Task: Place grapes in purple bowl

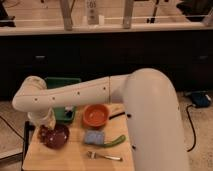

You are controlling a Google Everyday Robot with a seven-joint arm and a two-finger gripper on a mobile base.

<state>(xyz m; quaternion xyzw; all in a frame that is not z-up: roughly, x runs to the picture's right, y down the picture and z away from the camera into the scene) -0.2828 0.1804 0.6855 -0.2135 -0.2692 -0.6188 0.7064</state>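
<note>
Tool: mine, closed together, hanging at the left rim of the purple bowl | bowl: round, shallow, dark maroon, glossy inside, on table near orange bowl | grapes: hanging from my tool.

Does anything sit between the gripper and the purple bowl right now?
The grapes hanging from the gripper do. The gripper hangs right over the left rim of the purple bowl. The orange bowl and blue sponge lie off to the right, clear of the path.
</note>
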